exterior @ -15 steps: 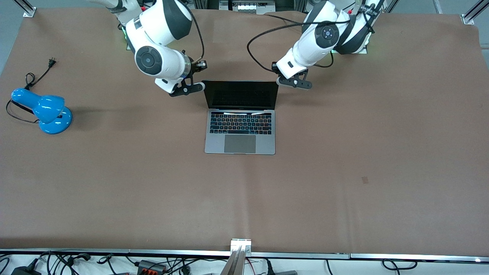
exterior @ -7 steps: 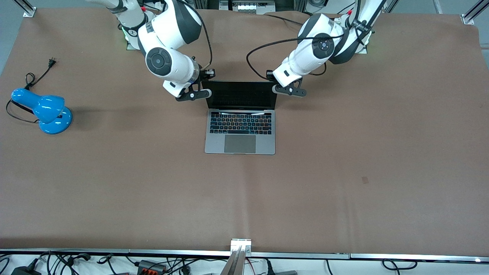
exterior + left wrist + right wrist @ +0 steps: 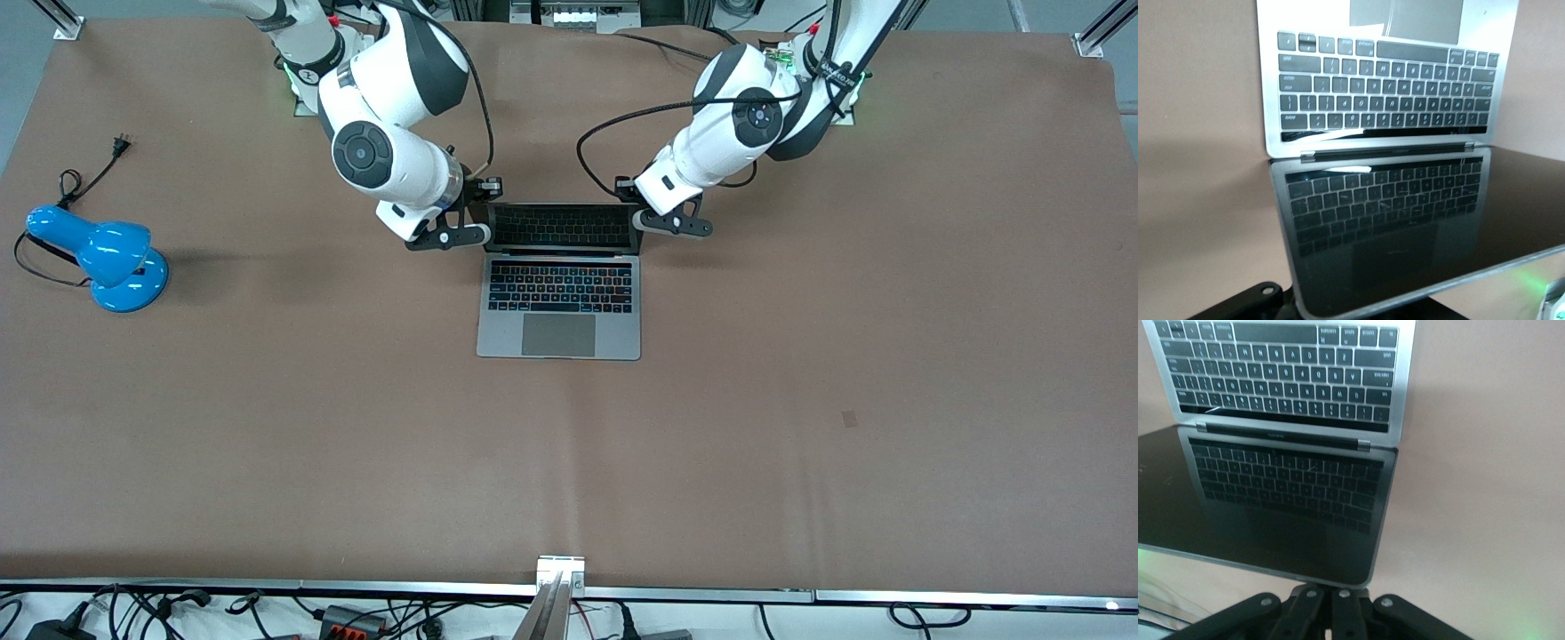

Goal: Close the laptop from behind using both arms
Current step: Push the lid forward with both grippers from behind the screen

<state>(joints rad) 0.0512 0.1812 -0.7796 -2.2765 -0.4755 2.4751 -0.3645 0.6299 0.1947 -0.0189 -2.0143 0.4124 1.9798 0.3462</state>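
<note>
- while both arms press in from the base side of the table, the right gripper (image 3: 449,233) sits at the lid's corner toward the right arm's end, touching or just beside its back edge; it is closed, and nothing shows it clamped on anything.
- the right wrist view has the right gripper's black linkages (image 3: 1323,603) tucked just under the lid's corner, looking down the dark screen (image 3: 1271,500) to the keys.
- the left gripper (image 3: 665,220) is at the matching corner toward the left arm's end; its opening cannot be told, and no grasp is visible.
- the laptop (image 3: 560,298) rests flat on the brown table (image 3: 800,400), about midway between the two arms' ends, trackpad nearer the front camera, hinge farther from it.
- a second ago the grippers stood out beside the lid's side edges; they have since closed in onto its back corners.
- the lid (image 3: 562,226) shows as a shallower band than before, so it has tipped toward the keyboard and now mirrors the keys in both wrist views.
- judgement: the push has begun, yet the lid is only partly down; an even, matched sweep from both arms seems needed so it does not twist.
- the blue lamp (image 3: 102,258) sits well apart, toward the right arm's end.
</note>
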